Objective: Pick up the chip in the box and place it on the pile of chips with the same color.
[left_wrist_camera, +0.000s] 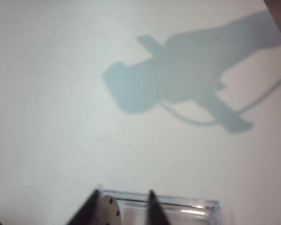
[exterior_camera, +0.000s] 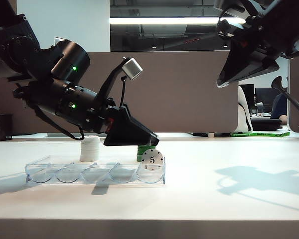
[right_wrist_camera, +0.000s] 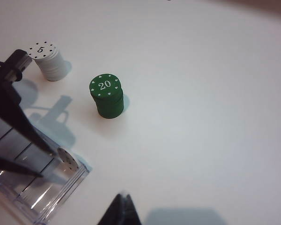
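Green chip stack, top face marked "20", upright on white table, near centre in exterior view. Brown partition at 12 o'clock. Ceiling light strip above.

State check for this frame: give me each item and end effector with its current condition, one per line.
Chip: upright on edge in the tray's end slot, just below the left end effector's fingers.
Clear tray: flat on table, other slots empty.
White stack: upright.
Green stack: upright.
Left end effector: just above chip.
Right end effector: raised, shut, empty.
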